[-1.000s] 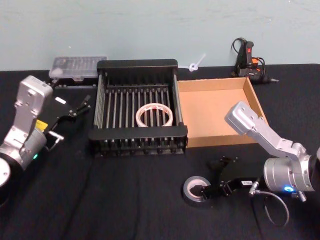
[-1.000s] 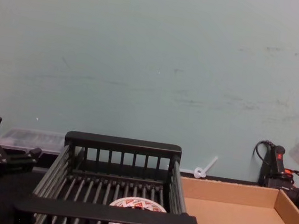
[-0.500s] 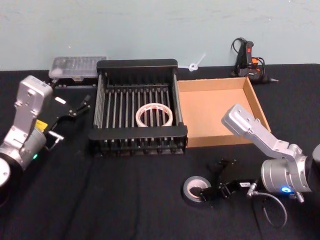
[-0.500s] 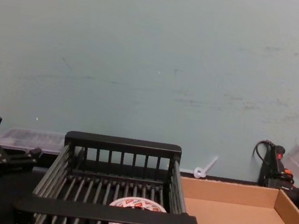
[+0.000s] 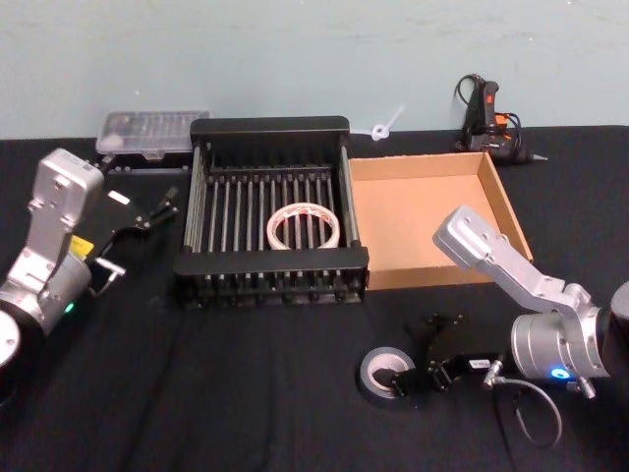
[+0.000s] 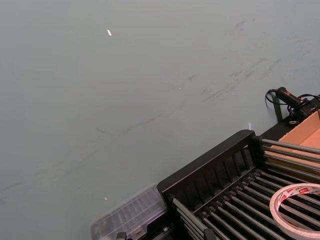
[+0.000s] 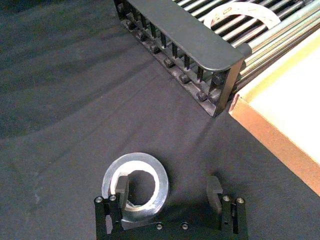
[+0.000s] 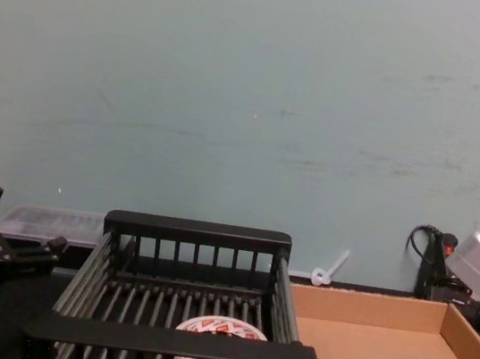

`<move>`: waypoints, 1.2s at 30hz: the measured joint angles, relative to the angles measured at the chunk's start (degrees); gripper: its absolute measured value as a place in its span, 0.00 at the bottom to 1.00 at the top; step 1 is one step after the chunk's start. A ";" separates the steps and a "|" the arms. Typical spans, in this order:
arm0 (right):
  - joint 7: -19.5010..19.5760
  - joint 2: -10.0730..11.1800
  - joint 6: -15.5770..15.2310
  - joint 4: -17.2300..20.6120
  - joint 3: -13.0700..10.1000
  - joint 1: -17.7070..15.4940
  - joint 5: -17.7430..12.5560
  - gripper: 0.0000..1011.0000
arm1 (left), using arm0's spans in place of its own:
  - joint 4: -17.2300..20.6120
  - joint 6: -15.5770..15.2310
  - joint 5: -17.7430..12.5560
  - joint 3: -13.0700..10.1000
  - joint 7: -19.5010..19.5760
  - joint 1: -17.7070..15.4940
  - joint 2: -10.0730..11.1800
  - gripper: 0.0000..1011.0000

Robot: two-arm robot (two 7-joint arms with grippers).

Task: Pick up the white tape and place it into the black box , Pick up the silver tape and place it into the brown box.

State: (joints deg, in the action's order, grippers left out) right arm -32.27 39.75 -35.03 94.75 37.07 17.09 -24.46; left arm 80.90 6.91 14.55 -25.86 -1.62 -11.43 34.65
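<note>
Grey-silver and lying flat on the black cloth, the silver tape (image 5: pixel 382 375) is sitting in front of the brown box (image 5: pixel 506 211), apart from it and on your right side. Your right gripper (image 5: pixel 410 369) is hanging low over the roll with its fingers spread wide: in the right wrist view one fingertip (image 7: pixel 121 186) is sitting inside the roll's pale centre hole, while the other (image 7: pixel 214 186) is standing well outside the ring on bare cloth, so nothing is being squeezed.

You are seeing the white tape (image 5: pixel 304 227) resting flat on the slatted bottom of the black box (image 5: pixel 270 127), near the middle, toward the front wall; its red-and-white core is showing in the chest view (image 8: pixel 220 329).

The brown box is standing just beside the black box, on its right.

Your left gripper (image 5: pixel 147 214) is idling off to the left of the black box, fingers parted and holding nothing, near a clear plastic container (image 5: pixel 153 131) at the back.
</note>
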 joint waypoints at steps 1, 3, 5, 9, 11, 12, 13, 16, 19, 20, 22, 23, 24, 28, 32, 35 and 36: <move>0.00 0.00 0.00 0.01 0.00 -0.01 0.00 0.99 | 0.00 0.00 0.00 0.00 0.00 0.00 0.00 0.99; 0.01 0.01 0.00 0.03 -0.02 -0.03 0.00 0.99 | 0.00 0.00 0.00 0.00 0.00 0.00 0.00 0.99; 0.02 0.01 0.00 0.05 -0.04 -0.05 0.00 0.99 | 0.00 0.00 0.00 0.00 0.00 0.00 0.00 0.99; 0.04 0.03 0.00 0.08 -0.06 -0.07 -0.01 0.99 | 0.00 0.00 0.00 0.00 0.00 0.00 0.00 0.99; 0.05 0.04 0.00 0.09 -0.07 -0.08 -0.01 0.99 | 0.00 0.00 0.00 0.00 0.00 0.00 0.00 0.99; 0.05 0.05 0.00 0.10 -0.08 -0.08 -0.02 0.99 | 0.00 0.00 0.00 0.00 0.00 0.00 0.00 0.99; 0.05 0.05 0.00 0.10 -0.09 -0.09 -0.02 0.99 | 0.00 0.00 0.00 0.00 0.00 0.00 0.00 0.99; 0.07 0.07 0.00 0.11 -0.10 -0.11 -0.03 0.97 | 0.00 0.00 0.00 0.00 0.00 0.00 0.00 0.99; 0.09 0.08 0.00 0.12 -0.11 -0.13 -0.02 0.90 | 0.00 0.00 0.00 0.00 0.00 0.00 0.00 0.99; 0.10 0.08 0.00 0.13 -0.11 -0.13 -0.02 0.89 | 0.00 0.00 0.00 0.00 0.00 0.00 0.00 0.99; 0.11 0.09 0.01 0.14 -0.12 -0.14 -0.02 0.83 | 0.00 0.00 0.00 0.00 0.00 0.00 0.00 0.99; 0.12 0.08 0.01 0.15 -0.13 -0.14 -0.02 0.81 | 0.00 0.00 0.00 0.00 0.00 0.00 0.00 0.99; 0.12 0.08 0.01 0.15 -0.13 -0.14 -0.02 0.79 | 0.00 0.00 0.00 0.00 0.00 0.00 0.00 0.99; 0.14 0.09 0.02 0.17 -0.15 -0.14 -0.03 0.68 | 0.00 0.00 0.00 0.00 0.00 0.00 0.00 0.99; 0.14 0.09 0.02 0.18 -0.15 -0.14 -0.04 0.54 | 0.00 0.00 0.00 0.00 0.00 0.00 0.00 0.99; 0.14 0.09 0.02 0.18 -0.15 -0.14 -0.04 0.44 | 0.00 0.00 0.00 0.00 0.00 0.00 0.00 0.99; 0.14 0.09 0.02 0.18 -0.15 -0.15 -0.04 0.40 | 0.00 0.00 0.00 -0.01 0.00 0.00 0.00 0.99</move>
State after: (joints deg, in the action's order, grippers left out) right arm -32.13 39.84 -35.01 94.94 36.92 16.95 -24.50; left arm 80.90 6.91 14.55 -25.87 -1.62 -11.43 34.65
